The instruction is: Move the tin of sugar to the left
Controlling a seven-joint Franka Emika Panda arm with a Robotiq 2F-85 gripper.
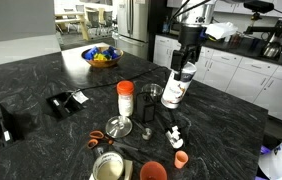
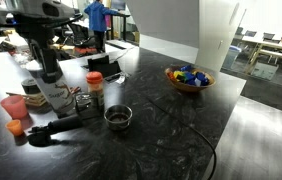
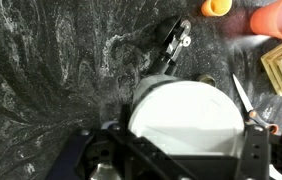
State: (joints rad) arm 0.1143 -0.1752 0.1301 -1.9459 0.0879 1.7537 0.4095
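The tin of sugar [image 1: 175, 90] is a tall white canister with dark label marks. It leans tilted over the black marble counter [image 1: 41, 75], to the right of the orange-lidded container [image 1: 125, 97]. My gripper [image 1: 186, 62] is shut on its upper part from above. In the other exterior view my gripper [image 2: 48, 70] holds the tin [image 2: 56, 96] at the left. In the wrist view the tin's white body [image 3: 186, 120] fills the space between my fingers [image 3: 186, 150]. I cannot tell whether its base touches the counter.
A bowl of colourful things [image 1: 101, 57] [image 2: 188, 78] stands further along the counter. A shallow silvery tin [image 1: 109, 167], orange cups [image 1: 153, 171] [image 1: 181, 159], a glass [image 1: 151, 95], a metal cup [image 2: 118, 117] and a black tool [image 2: 56, 128] crowd round the tin.
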